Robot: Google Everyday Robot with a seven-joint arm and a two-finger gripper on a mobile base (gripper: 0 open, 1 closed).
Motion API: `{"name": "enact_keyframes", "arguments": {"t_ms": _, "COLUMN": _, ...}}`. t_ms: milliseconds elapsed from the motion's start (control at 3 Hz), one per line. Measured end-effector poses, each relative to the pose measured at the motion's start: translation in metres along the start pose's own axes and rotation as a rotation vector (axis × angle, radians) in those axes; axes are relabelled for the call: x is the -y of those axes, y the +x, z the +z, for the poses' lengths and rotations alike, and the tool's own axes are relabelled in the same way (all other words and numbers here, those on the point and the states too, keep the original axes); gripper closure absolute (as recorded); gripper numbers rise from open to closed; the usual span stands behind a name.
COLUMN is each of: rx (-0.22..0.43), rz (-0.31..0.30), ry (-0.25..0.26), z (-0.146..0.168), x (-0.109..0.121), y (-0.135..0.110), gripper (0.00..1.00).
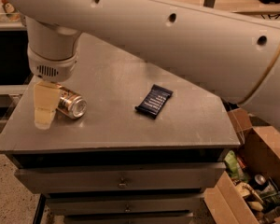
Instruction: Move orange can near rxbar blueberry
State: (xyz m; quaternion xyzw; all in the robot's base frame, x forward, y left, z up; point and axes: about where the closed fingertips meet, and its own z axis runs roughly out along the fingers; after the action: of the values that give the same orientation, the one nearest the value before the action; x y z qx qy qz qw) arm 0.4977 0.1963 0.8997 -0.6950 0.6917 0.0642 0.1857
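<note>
Starting at the left, we see the pincer (45, 110) above the surface (116, 134), near the left end of the orange can (71, 104). Whether it is spread or already pinching the can we cannot tell, since its pale near side hides the rest. The can lies on its side, with its silver end turned toward us and to the right. To the right of the can, well apart from it with bare metal between, the snack bar (154, 101) lies flat and at an angle. Farther right of the can, past the surface's edge and lower down, stands a cardboard box (252, 171) of odds and ends.

We judge the can light, smooth, easy to dent if empty, and ready to roll while on its side. We would take it across the middle of its round body with a moderate squeeze, then set it down gently beside the bar so it does not roll away.
</note>
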Motion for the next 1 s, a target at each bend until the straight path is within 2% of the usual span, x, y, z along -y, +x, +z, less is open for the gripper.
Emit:
{"name": "enact_keyframes", "arguments": {"t_ms": 667, "rx": -0.004, "rz": 0.086, "ry": 0.015, "z": 0.032, "x": 0.023, "y": 0.014, "gripper": 0.0}}
{"name": "enact_keyframes", "arguments": {"t_ms": 1000, "rx": -0.002, "rz": 0.11, "ry": 0.001, "z": 0.048, "x": 0.025, "y": 0.02, "gripper": 0.0}}
